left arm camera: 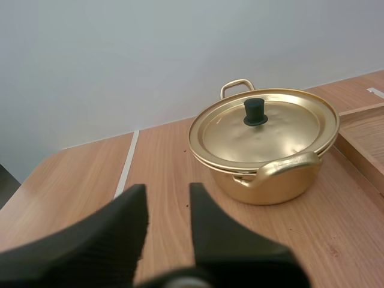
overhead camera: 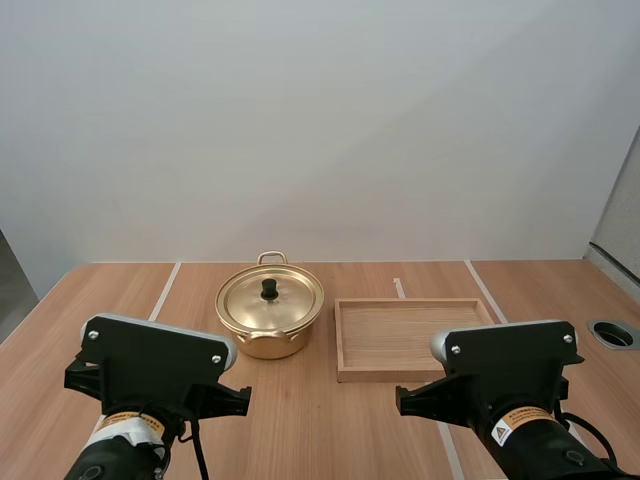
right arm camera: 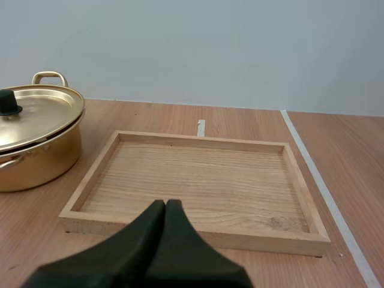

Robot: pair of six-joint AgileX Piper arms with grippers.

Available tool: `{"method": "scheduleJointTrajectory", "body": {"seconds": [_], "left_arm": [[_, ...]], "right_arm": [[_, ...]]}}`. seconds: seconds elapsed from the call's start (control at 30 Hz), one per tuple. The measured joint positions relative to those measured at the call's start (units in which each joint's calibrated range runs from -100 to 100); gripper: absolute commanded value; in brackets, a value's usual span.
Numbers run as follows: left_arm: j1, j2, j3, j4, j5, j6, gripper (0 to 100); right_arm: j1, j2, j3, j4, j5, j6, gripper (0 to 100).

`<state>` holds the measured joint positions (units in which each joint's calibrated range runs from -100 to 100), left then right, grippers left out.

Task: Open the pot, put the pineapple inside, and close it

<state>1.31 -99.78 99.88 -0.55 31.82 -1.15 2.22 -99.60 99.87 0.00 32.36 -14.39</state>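
Striped wooden table (overhead camera: 330,430); lidded pot (overhead camera: 262,346) just beside tray (overhead camera: 410,335).

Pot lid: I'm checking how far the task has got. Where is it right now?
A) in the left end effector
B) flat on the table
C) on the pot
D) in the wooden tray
C: the lid sits closed on the pot, with its black knob pointing up.
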Motion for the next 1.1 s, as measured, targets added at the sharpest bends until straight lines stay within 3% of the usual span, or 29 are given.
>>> {"method": "scheduleJointTrajectory", "body": {"seconds": [1.1], "left_arm": [[0.0,0.0,0.0,-1.0,0.0,-1.1,0]], "right_arm": [[0.0,0.0,0.1,0.0,0.0,0.0,0]]}}
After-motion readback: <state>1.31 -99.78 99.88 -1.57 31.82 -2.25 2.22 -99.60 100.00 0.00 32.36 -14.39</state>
